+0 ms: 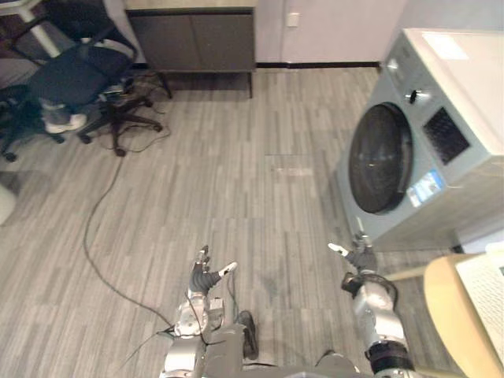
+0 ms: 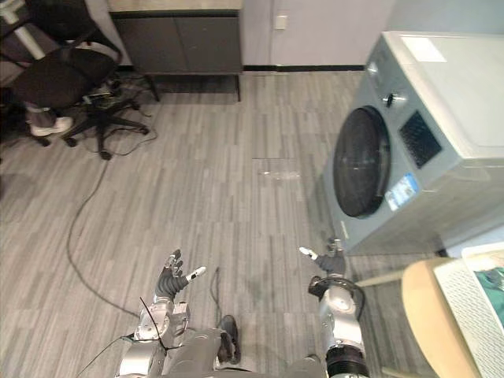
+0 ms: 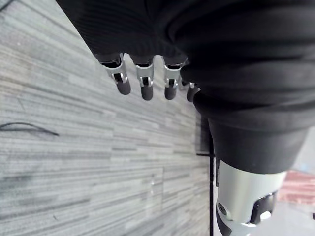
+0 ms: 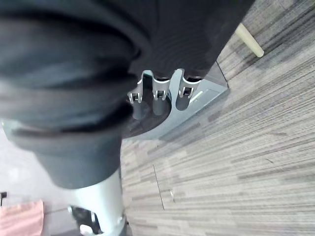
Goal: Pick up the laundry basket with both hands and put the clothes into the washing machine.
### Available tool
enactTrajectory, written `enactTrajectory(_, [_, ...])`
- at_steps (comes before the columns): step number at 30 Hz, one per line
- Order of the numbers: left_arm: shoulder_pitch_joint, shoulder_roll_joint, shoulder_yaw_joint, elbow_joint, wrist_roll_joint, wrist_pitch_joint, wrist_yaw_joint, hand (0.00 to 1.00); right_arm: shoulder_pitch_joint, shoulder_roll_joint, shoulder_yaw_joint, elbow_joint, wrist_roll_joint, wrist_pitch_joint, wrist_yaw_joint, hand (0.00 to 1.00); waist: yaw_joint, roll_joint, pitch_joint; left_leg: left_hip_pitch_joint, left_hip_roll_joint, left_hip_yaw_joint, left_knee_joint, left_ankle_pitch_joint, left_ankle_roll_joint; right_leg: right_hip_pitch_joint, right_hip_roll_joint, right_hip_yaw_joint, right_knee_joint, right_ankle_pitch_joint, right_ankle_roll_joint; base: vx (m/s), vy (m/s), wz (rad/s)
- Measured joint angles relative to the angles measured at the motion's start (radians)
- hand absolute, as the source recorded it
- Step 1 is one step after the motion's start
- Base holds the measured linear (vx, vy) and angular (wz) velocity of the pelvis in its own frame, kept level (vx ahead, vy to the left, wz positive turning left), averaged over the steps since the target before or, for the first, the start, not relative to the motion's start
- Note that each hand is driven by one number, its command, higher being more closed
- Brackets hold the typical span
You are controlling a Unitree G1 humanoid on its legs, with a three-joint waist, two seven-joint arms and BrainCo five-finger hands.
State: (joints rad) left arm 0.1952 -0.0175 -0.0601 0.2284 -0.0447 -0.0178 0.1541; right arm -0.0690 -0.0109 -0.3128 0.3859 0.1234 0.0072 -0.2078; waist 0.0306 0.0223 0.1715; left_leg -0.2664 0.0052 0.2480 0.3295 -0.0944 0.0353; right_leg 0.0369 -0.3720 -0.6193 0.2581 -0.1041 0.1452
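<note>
A grey front-loading washing machine (image 1: 429, 134) stands on a grey wood-plank floor (image 1: 236, 181). Its round dark door (image 1: 380, 159) is closed.

Just in front of the machine, on the side nearer the robot, is a round pale wooden worktop (image 2: 417, 315). A white mesh laundry basket (image 2: 466, 309) rests on it, partly cut off at the picture's edge. A piece of green clothing (image 2: 491, 280) lies inside the basket; how much more it holds cannot be told. One pale wooden leg (image 1: 406, 273) of the worktop slants out toward the base of the machine.

The right robot hand (image 1: 358, 260) hangs over the floor near the lower front corner of the machine, beside the worktop leg, fingers apart and straight, holding nothing. The left robot hand (image 1: 206, 276) is well apart from the machine, over bare floor, its fingers (image 3: 146, 86) spread and empty too. Neither touches the basket.

Across the room from the machine, a dark low cabinet (image 1: 193, 35) stands against the far wall. Farther still from the machine is a dark office chair (image 1: 75, 75) on castors, with a person's white shoe (image 1: 63, 122) beside its base. The floor between both robot hands and the machine door is open.
</note>
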Motion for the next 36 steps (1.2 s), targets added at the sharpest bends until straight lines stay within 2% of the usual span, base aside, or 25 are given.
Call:
enactTrajectory(1, [0.007,0.000,-0.017,0.000,0.000,0.002,0.000,0.00,-0.003,-0.006,-0.056,0.002,0.000,0.001,-0.026,0.00,-0.016,0.001,0.001,0.005,-0.025,-0.022,0.001,-0.018,0.027,-0.002,-0.040,-0.008,0.078,-0.031,-0.047,0.05,0.236,0.74])
enactTrajectory(2, [0.011,0.003,-0.027,0.001,0.001,0.009,-0.002,0.00,-0.001,-0.019,-0.093,0.006,0.000,0.001,-0.048,0.00,-0.029,-0.003,0.007,0.030,-0.051,-0.032,-0.002,-0.032,0.048,-0.040,-0.096,0.020,0.211,-0.042,-0.129,0.06,0.224,0.62])
enactTrajectory(3, [0.012,0.006,-0.028,0.002,0.004,0.010,-0.003,0.00,-0.003,-0.025,-0.106,0.016,0.000,0.001,-0.058,0.00,-0.030,-0.006,0.009,0.047,-0.059,-0.033,-0.011,-0.034,0.051,-0.067,-0.114,0.059,0.288,-0.046,-0.166,0.08,0.174,0.32])
enactTrajectory(4, [0.012,0.012,-0.028,0.005,0.021,0.011,-0.002,0.00,-0.004,-0.037,-0.109,0.029,0.000,0.001,-0.074,0.00,-0.031,-0.007,0.016,0.082,-0.060,-0.032,-0.030,-0.036,0.054,-0.120,-0.104,0.130,0.399,-0.066,-0.164,0.06,0.110,0.03])
enactTrajectory(6, [0.012,0.040,-0.025,0.010,0.039,0.011,-0.001,0.00,-0.012,-0.037,-0.108,0.029,0.000,0.001,-0.079,0.00,-0.039,-0.009,0.017,0.121,-0.058,-0.026,-0.070,-0.036,0.054,-0.179,-0.060,0.151,0.433,-0.099,-0.120,0.09,0.090,-0.15])
enactTrajectory(10, [-0.005,0.053,-0.026,0.010,0.058,0.011,-0.006,0.00,-0.031,-0.046,-0.111,0.028,-0.008,0.000,-0.081,0.00,-0.049,-0.001,0.023,0.138,-0.049,0.026,-0.117,-0.036,0.051,-0.290,0.033,0.095,0.225,-0.100,-0.123,0.11,0.038,-0.34])
enactTrajectory(12, [-0.024,0.048,-0.026,0.022,0.060,0.011,-0.009,0.00,-0.032,-0.045,-0.112,0.028,-0.015,0.001,-0.081,0.00,-0.046,0.013,0.031,0.142,-0.025,0.049,-0.113,-0.050,0.038,-0.326,0.070,0.096,0.129,-0.066,-0.112,0.14,-0.016,-0.40])
enactTrajectory(13, [-0.032,0.047,-0.026,0.025,0.061,0.011,-0.009,0.00,-0.032,-0.044,-0.112,0.028,-0.017,0.001,-0.081,0.00,-0.045,0.017,0.036,0.155,-0.008,0.061,-0.112,-0.063,0.029,-0.341,0.094,0.096,0.058,-0.021,-0.104,0.26,-0.049,-0.54])
enactTrajectory(16, [-0.065,0.048,-0.026,0.061,0.062,0.010,-0.007,0.00,-0.030,-0.044,-0.102,0.028,-0.019,0.001,-0.081,0.00,-0.048,-0.007,0.041,0.220,0.004,0.096,-0.095,-0.102,-0.005,-0.335,0.093,0.103,0.009,0.045,-0.120,0.28,-0.103,-0.35])
enactTrajectory(18, [-0.069,0.045,-0.027,0.062,0.066,0.009,-0.005,0.00,-0.023,-0.045,-0.067,0.027,-0.025,-0.001,-0.071,0.00,-0.049,-0.011,0.041,0.225,0.045,0.106,-0.014,-0.177,-0.040,-0.337,0.112,0.121,0.055,0.074,-0.147,0.35,-0.225,-0.27])
enactTrajectory(20, [-0.059,0.039,-0.026,0.076,0.064,0.009,0.000,0.00,-0.001,-0.035,-0.008,0.027,-0.030,-0.001,-0.048,0.00,-0.044,0.011,0.037,0.226,0.131,0.117,0.091,-0.233,-0.082,-0.320,0.173,0.126,0.098,0.060,-0.166,0.34,-0.223,-0.37])
enactTrajectory(21, [-0.057,0.039,-0.024,0.085,0.061,0.009,0.000,0.00,0.005,-0.030,0.010,0.027,-0.035,0.000,-0.043,0.00,-0.045,0.012,0.038,0.205,0.164,0.117,0.159,-0.229,-0.085,-0.312,0.192,0.126,0.104,0.040,-0.174,0.40,-0.289,-0.42])
enactTrajectory(22, [-0.054,0.031,-0.020,0.096,0.057,0.010,0.000,0.00,0.015,-0.024,0.042,0.027,-0.039,0.001,-0.029,0.00,-0.042,0.021,0.042,0.155,0.244,0.107,0.349,-0.203,-0.084,-0.278,0.236,0.125,0.104,0.021,-0.198,0.51,-0.334,-0.49])
enactTrajectory(23, [-0.039,0.021,-0.014,0.098,0.055,0.010,0.001,0.00,0.021,-0.023,0.066,0.023,-0.039,0.000,-0.022,0.00,-0.037,0.036,0.049,0.087,0.315,0.079,0.555,-0.147,-0.040,-0.220,0.285,0.132,0.086,0.002,-0.218,0.50,-0.313,-0.57])
enactTrajectory(24, [-0.033,0.015,-0.016,0.099,0.054,0.010,0.002,0.00,0.022,-0.019,0.079,0.021,-0.039,0.000,-0.023,0.00,-0.034,0.042,0.049,0.055,0.334,0.042,0.637,-0.149,-0.046,-0.193,0.304,0.137,0.076,-0.004,-0.222,0.48,-0.207,-0.63])
enactTrajectory(25, [-0.028,0.004,-0.029,0.102,0.051,0.010,0.000,0.00,0.022,-0.015,0.084,0.019,-0.038,-0.001,-0.026,0.00,-0.025,0.037,0.051,0.005,0.340,-0.009,0.724,-0.152,-0.047,-0.149,0.318,0.157,0.053,-0.006,-0.223,0.29,-0.077,-0.55])
enactTrajectory(27, [-0.037,-0.011,-0.032,0.101,0.041,0.009,0.001,0.00,0.027,-0.015,0.084,0.006,-0.038,-0.003,-0.030,0.00,-0.017,0.021,0.058,-0.060,0.323,-0.033,0.713,-0.153,-0.046,-0.102,0.316,0.188,0.016,-0.006,-0.223,0.32,-0.045,-0.54])
enactTrajectory(29, [-0.036,-0.004,-0.024,0.097,0.035,0.008,0.002,0.00,0.019,-0.005,0.090,0.006,-0.038,-0.002,-0.032,0.00,-0.009,0.015,0.062,-0.091,0.300,-0.076,0.543,-0.152,-0.048,-0.085,0.312,0.240,-0.003,-0.005,-0.221,0.26,0.052,-0.66])
enactTrajectory(30, [-0.025,-0.002,-0.014,0.096,0.034,0.008,0.003,0.00,0.015,0.002,0.110,0.008,-0.037,-0.003,-0.032,0.00,-0.006,0.009,0.066,-0.084,0.269,-0.130,0.362,-0.143,-0.061,-0.087,0.306,0.270,-0.001,-0.005,-0.216,0.21,0.162,-0.92])
enactTrajectory(31, [-0.014,-0.002,-0.013,0.096,0.033,0.008,0.004,0.00,0.017,0.001,0.131,0.012,-0.038,-0.003,-0.031,0.00,-0.004,0.016,0.063,-0.058,0.236,-0.201,0.184,-0.106,-0.102,-0.091,0.300,0.303,0.009,-0.019,-0.184,0.20,0.194,-0.98])
enactTrajectory(32, [-0.002,-0.005,-0.014,0.096,0.029,0.008,0.006,0.00,0.018,-0.001,0.136,0.015,-0.038,-0.003,-0.030,0.00,0.000,0.023,0.063,-0.045,0.229,-0.231,0.109,-0.058,-0.130,-0.095,0.302,0.325,0.018,-0.032,-0.162,0.19,0.253,-1.07])
enactTrajectory(33, [0.019,-0.024,-0.017,0.096,0.020,0.008,0.012,0.00,0.019,-0.010,0.134,0.016,-0.039,-0.003,-0.031,0.00,0.008,0.068,0.062,-0.026,0.238,-0.278,0.030,0.098,-0.152,-0.099,0.323,0.354,0.034,-0.056,-0.123,0.16,0.260,-0.81])
enactTrajectory(34, [0.013,-0.026,-0.022,0.104,0.017,0.009,0.015,0.00,0.018,0.000,0.126,0.023,-0.042,-0.001,-0.032,0.00,0.006,0.067,0.077,-0.030,0.232,-0.266,0.049,0.068,-0.176,-0.102,0.317,0.373,0.061,-0.079,-0.096,0.15,0.310,-0.52])
enactTrajectory(35, [0.008,-0.010,-0.022,0.096,0.017,0.007,0.021,0.00,0.033,0.013,0.123,0.022,-0.044,0.000,-0.033,0.00,0.006,0.032,0.080,-0.032,0.192,-0.252,0.036,0.056,-0.154,-0.126,0.268,0.382,0.085,-0.090,-0.077,0.12,0.270,-0.09])
enactTrajectory(36, [0.006,-0.005,-0.022,0.094,0.017,0.005,0.021,0.00,0.035,0.020,0.125,0.021,-0.046,0.000,-0.033,0.00,0.006,0.015,0.080,-0.032,0.177,-0.234,0.023,0.057,-0.148,-0.139,0.246,0.392,0.092,-0.094,-0.068,0.12,0.255,-0.03])
